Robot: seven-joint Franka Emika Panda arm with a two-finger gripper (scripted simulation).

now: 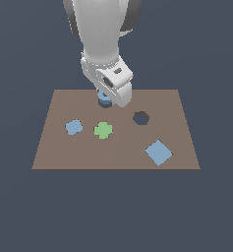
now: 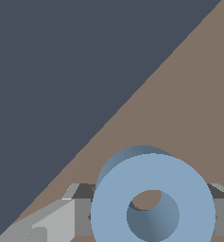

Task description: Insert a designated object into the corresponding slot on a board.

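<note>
The arm reaches down near the board's (image 1: 116, 147) far edge, its claw (image 1: 106, 98) closed on the ring (image 2: 153, 198); only the wrist view shows the ring's hole.

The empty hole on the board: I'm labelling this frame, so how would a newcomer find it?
On the brown board, look toward the exterior view's right of the green cross. The hexagonal hole is dark and empty, unlike the coloured pieces nearby.
</note>
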